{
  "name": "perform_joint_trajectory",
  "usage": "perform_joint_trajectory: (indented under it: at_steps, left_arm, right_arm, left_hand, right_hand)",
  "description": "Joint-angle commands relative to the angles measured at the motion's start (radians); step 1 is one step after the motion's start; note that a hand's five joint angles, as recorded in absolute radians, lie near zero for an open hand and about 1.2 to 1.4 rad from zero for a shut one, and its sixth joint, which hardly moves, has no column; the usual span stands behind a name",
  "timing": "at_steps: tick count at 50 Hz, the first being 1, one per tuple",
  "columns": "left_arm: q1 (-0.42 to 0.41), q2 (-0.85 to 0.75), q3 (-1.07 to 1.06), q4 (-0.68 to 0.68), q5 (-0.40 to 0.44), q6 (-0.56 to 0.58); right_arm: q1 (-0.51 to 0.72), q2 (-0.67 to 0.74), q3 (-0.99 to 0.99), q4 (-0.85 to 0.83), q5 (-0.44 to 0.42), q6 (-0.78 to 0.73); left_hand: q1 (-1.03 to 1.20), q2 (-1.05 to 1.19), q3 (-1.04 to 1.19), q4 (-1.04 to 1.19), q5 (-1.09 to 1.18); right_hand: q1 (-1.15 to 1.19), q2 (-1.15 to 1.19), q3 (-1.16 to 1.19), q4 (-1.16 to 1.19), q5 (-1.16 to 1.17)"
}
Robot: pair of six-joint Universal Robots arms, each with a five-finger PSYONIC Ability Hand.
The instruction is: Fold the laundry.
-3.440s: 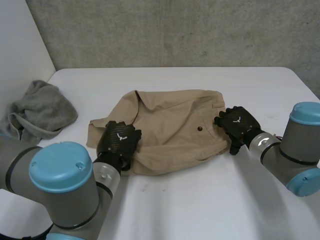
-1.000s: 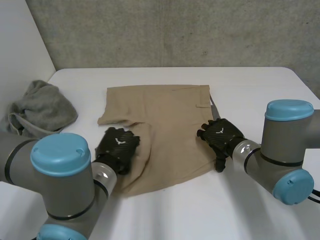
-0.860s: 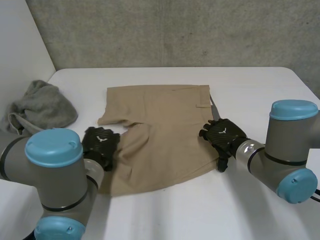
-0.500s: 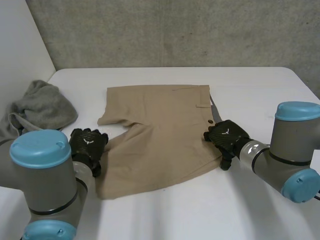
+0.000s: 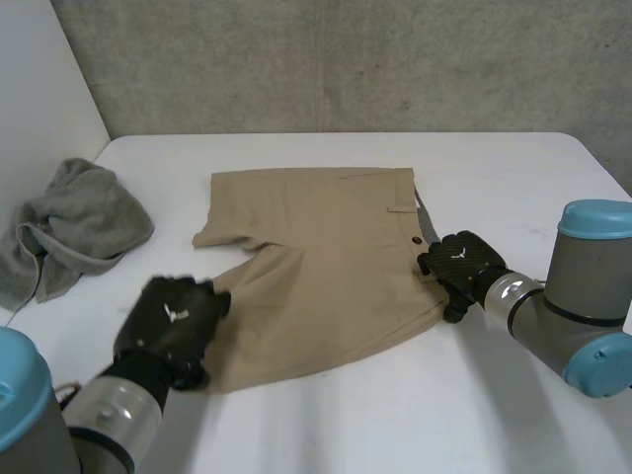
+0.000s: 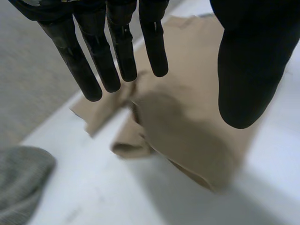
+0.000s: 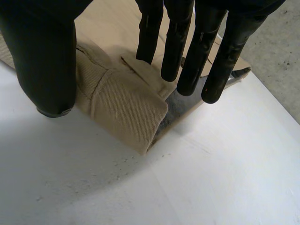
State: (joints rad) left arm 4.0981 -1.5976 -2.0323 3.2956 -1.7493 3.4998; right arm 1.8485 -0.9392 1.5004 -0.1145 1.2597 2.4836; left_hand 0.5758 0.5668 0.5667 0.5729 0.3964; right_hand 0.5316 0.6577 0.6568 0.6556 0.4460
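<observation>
One white table (image 5: 513, 178) carries one pair of khaki shorts (image 5: 326, 267), spread flat at its middle with the waistband to the right. One crumpled grey cloth (image 5: 79, 222) lies well apart at the far left. Of the two hands, the left hand (image 5: 170, 326) is over the shorts' near left corner, fingers straight and spread, holding nothing. The right hand (image 5: 459, 265) is at the waistband's near end on the right edge, fingers straight with the thumb apart, clasping nothing.

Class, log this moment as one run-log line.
shorts: spread on table | left robot hand: open, over leg hem | right robot hand: open, at waistband | grey cloth: crumpled, aside
</observation>
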Motion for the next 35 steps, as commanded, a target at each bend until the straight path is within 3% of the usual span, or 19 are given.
perform_joint_trajectory:
  at_steps: [1,19,27,35]
  left_arm:
    - [-0.002,-0.108,-0.008,-0.025,0.004,-0.021]
    - [0.014,-0.295,0.086,0.102,-0.002,-0.009]
    - [0.019,-0.369,0.136,0.124,-0.002,-0.005]
    - [0.027,-0.397,0.17,0.136,-0.002,-0.005]
  right_arm:
    - [-0.002,-0.001,-0.003,-0.002,-0.005,0.0]
    - [-0.002,-0.001,0.003,-0.001,-0.009,0.001]
    - [-0.003,-0.001,0.004,-0.001,-0.011,0.001]
    - [-0.002,-0.003,0.003,-0.001,-0.009,0.001]
  left_hand:
    - [0.029,0.038,0.038,0.031,0.033]
    - [0.022,0.031,0.031,0.025,0.027]
    - [0.166,0.175,0.175,0.169,0.171]
    - [0.527,0.536,0.536,0.53,0.532]
  right_hand:
    - [0.337,0.211,0.212,0.213,0.248]
    - [0.349,0.223,0.224,0.225,0.26]
    - [0.384,0.258,0.259,0.26,0.295]
    - [0.425,0.299,0.3,0.301,0.336]
